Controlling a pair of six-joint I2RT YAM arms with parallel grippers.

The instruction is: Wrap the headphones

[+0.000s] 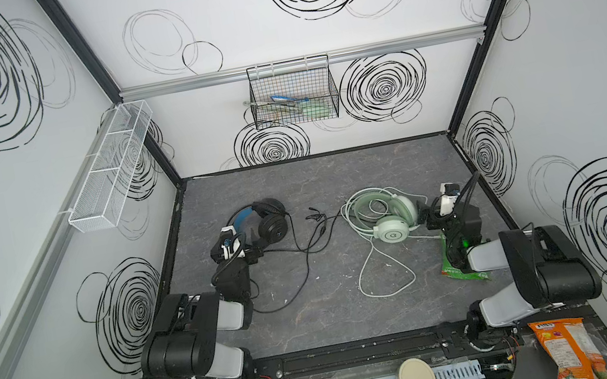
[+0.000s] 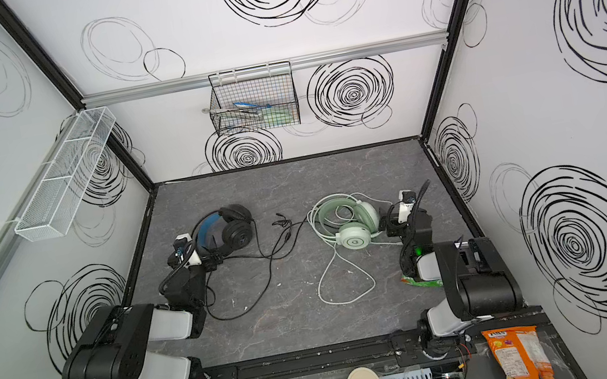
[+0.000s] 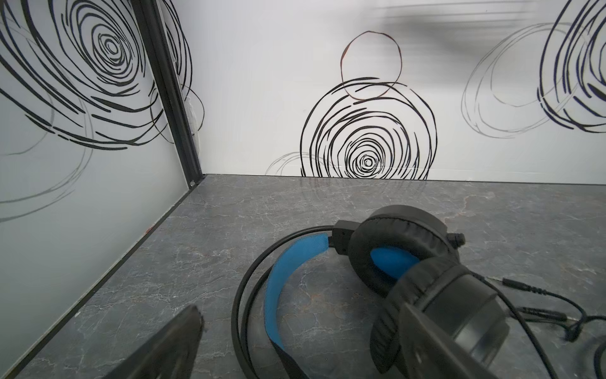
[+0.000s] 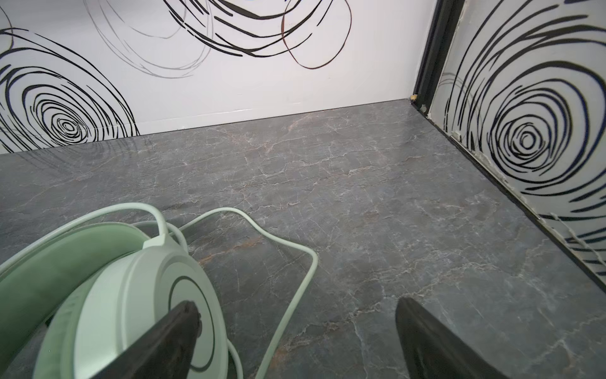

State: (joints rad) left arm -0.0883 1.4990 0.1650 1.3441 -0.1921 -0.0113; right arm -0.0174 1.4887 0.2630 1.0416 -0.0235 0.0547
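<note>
Top views both show my left fingers (image 1: 241, 247) spread wide and gripping nothing, just beside the black headphones (image 1: 273, 229) on the counter (image 1: 325, 178); my right fingers (image 1: 436, 212), equally wide and empty, sit just beside the mint headphones (image 1: 391, 230). Left wrist view: the blue headband (image 3: 280, 285) lies ahead, between my fingers, one black earcup (image 3: 465, 295) behind a fingertip. Right wrist view: the mint earcup (image 4: 131, 295) is by one finger, its pale cable (image 4: 313, 262) looping ahead; contact I cannot tell.
</note>
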